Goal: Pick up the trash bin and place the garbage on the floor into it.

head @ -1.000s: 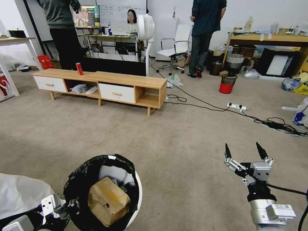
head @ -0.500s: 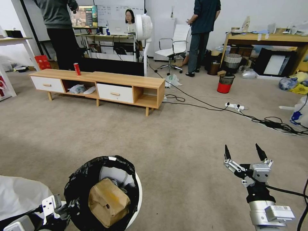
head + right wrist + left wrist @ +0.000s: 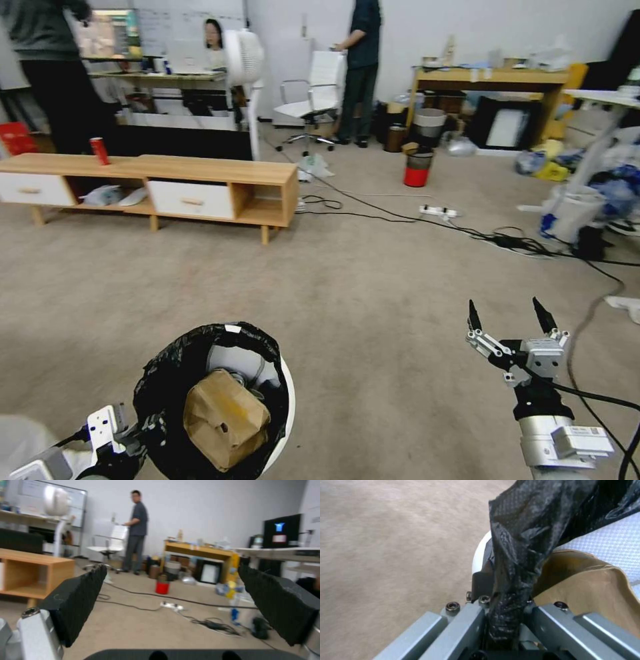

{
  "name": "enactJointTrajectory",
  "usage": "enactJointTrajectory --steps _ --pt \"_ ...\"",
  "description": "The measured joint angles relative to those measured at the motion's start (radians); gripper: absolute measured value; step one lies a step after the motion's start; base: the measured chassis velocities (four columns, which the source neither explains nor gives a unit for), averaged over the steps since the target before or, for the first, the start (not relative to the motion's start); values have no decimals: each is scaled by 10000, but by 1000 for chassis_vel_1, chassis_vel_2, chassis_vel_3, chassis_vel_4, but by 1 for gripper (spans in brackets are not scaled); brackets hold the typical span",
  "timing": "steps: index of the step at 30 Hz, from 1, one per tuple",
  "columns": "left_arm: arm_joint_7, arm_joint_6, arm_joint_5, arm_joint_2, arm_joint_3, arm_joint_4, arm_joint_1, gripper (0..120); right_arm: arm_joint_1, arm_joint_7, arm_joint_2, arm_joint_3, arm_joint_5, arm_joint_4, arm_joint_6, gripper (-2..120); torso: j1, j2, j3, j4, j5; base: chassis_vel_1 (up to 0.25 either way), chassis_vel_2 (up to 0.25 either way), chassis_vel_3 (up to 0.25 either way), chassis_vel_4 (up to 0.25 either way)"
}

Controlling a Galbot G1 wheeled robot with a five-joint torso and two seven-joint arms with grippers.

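1. The left gripper (image 3: 143, 430) sits low at the robot's left side, its jaws clenched on the rim of the trash bin (image 3: 283, 400), pinching the black bag (image 3: 167, 380) that lines it
2. In the left wrist view the bag (image 3: 516, 555) runs down between the two metal fingers (image 3: 466, 627) and is squeezed tight there, with the white edge of the bin (image 3: 480, 555) just behind
3. The bin is held up off the floor (image 3: 347, 300), close in front of the robot on its left
4. Inside the bin lies a tan crumpled paper bag, tilted, with a white curved lid piece (image 3: 243, 363) showing behind it
5. In the left wrist view the paper bag lies just beside the gripper, touching the black bag
6. The right gripper (image 3: 508, 317) hangs over bare carpet at the robot's right, well apart from the bin, its jaws released and spread wide with nothing between them
7. In the right wrist view the two black pads (image 3: 80, 600) stand far apart, and the room shows through the gap
8. Farther off stands a low wooden cabinet (image 3: 200, 173) with an upright red can (image 3: 99, 151) on top
9. Black cables (image 3: 467, 230) cross the carpet to the right of the cabinet, and a red bucket (image 3: 417, 168) stands beyond them
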Motion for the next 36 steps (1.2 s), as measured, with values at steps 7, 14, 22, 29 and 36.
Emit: enactJointTrajectory --steps 7,14,22,29,36 --pt "-45 0 -31 1 -48 56 -32 0 45 0 -12 -39 16 -64 41 100 0 -1 0 -5 0 -125 -111 -121 -107" --pt "-76 0 -63 21 -93 67 -37 0 106 -180 -11 -50 88 -139 115 100 0 0 0 6 0 -39 -23 -25 -28" --pt "-73 0 -93 42 -103 67 -34 0 139 -292 14 -44 55 -280 293 100 0 0 0 1 0 0 0 0 0" --pt "-69 0 -102 37 -106 68 -37 0 157 -339 18 -81 39 -329 335 100 -3 0 -1 0 0 -69 54 53 -78" --pt "-61 0 -111 12 -109 79 -51 0 200 -366 -20 -121 29 -367 377 100 -2 0 -1 -1 -2 -217 207 197 -209"
